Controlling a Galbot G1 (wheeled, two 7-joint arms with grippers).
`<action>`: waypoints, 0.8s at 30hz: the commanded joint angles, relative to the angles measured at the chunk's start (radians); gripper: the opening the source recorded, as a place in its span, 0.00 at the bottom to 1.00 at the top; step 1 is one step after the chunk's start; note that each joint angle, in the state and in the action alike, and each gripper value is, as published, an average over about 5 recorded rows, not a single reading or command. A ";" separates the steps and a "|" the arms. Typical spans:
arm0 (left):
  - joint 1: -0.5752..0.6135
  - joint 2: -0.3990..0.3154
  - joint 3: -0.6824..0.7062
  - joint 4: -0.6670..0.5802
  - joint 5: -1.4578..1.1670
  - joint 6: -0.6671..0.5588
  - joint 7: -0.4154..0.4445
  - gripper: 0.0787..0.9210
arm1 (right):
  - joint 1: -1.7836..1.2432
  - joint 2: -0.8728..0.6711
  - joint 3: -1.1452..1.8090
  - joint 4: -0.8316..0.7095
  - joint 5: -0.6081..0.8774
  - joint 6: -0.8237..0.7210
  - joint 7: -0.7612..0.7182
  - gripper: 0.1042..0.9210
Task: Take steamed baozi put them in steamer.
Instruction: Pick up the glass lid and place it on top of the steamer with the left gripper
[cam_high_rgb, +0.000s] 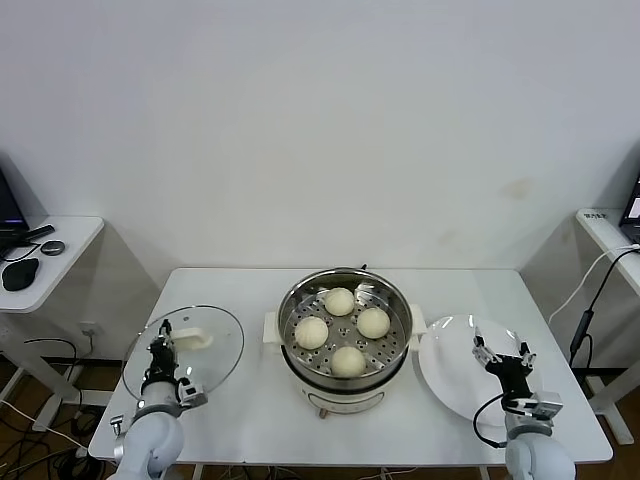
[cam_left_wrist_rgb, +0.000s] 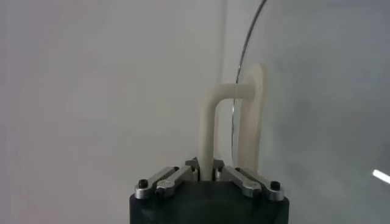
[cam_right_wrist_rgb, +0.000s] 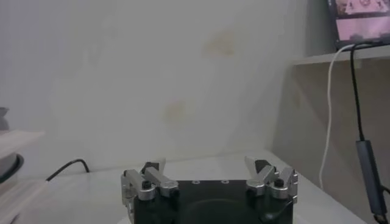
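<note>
Four smooth cream-white round buns (cam_high_rgb: 340, 301) sit in a diamond on the perforated tray of the shiny steel steamer (cam_high_rgb: 345, 283) mid-table. Left gripper (cam_left_wrist_rgb: 207, 173) is clamped on the white handle (cam_left_wrist_rgb: 226, 125) of the round glass lid (cam_high_rgb: 184, 350). Right gripper (cam_high_rgb: 503, 353), jaws apart, hovers over the flat white plate (cam_high_rgb: 450, 370).

We see steamer (cam_high_rgb: 345, 335) at table centre: round shiny steel pot, perforated tray inside, white base with side handles, uncovered. We count four steamed baozi (cam_high_rgb: 343, 330) on tray, smooth cream-white rounds, slightly apart: one at 12 o'clock (cam_high_rgb: 339, 301), one at 3 (cam_high_rgb: 373, 322), one at 6 (cam_high_rgb: 348, 360), one at 9 (cam_high_rgb: 311, 332).
</note>
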 joint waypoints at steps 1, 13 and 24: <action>0.043 -0.092 0.002 -0.293 0.190 0.330 0.202 0.11 | -0.006 -0.003 0.001 0.008 0.002 -0.001 -0.001 0.88; 0.020 -0.225 0.133 -0.463 0.345 0.333 0.344 0.11 | -0.019 -0.002 0.000 0.019 0.000 -0.003 -0.004 0.88; -0.102 -0.343 0.360 -0.408 0.465 0.333 0.418 0.11 | -0.037 0.023 0.014 0.025 -0.032 0.002 -0.009 0.88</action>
